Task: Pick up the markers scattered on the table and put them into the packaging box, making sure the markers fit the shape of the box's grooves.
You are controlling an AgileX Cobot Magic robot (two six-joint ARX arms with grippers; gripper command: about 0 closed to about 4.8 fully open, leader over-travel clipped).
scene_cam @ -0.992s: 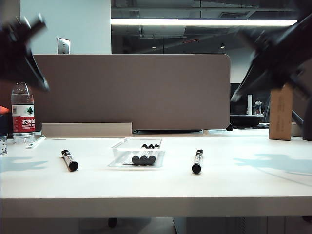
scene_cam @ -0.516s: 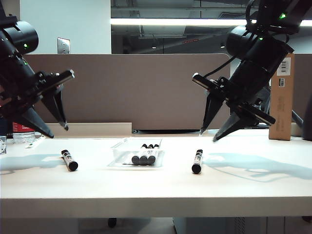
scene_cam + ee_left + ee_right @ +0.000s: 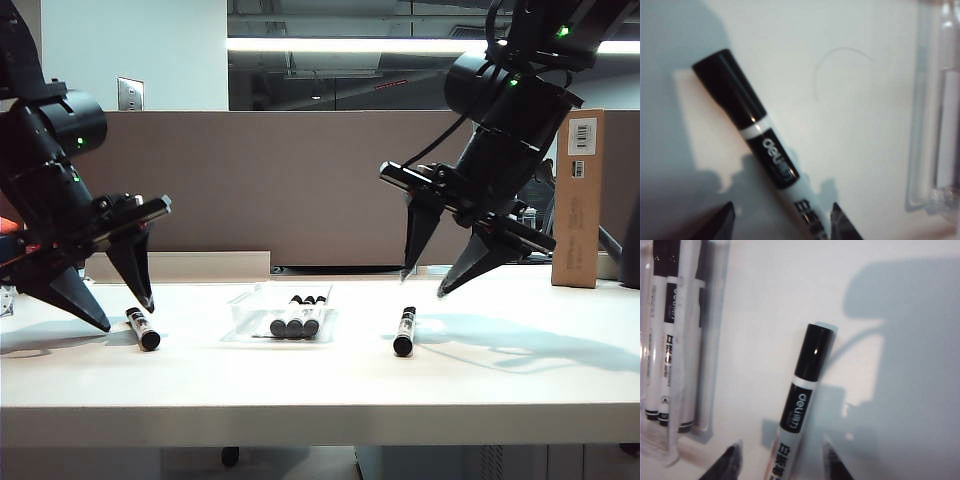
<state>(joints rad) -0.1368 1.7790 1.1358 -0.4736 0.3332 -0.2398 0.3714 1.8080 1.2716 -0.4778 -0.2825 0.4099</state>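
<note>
Exterior view: the tray (image 3: 283, 312) is seen end-on at mid tabletop (image 3: 320, 375), so its grooves cannot be made out; three markers (image 3: 296, 316) are seen lying side by side in it. The upper links of both arms are cut off by the frame. The left gripper (image 3: 110, 312) is held low over the left marker (image 3: 143, 328), its fingers spread wide and pointed down on either side of it, nothing gripped; whether the tips touch the tabletop cannot be told. The right gripper (image 3: 422, 285) is held above the right marker (image 3: 404, 331), tilted, fingers wide apart and empty.

In the left wrist view only the fingertips (image 3: 720, 225) are shown, with a marker (image 3: 755, 140) between them, cut off by the frame edge. In the right wrist view the fingertips (image 3: 725, 462) straddle a marker (image 3: 800, 400), also cut off; the tray (image 3: 680, 350) is blurred beside it.
</note>
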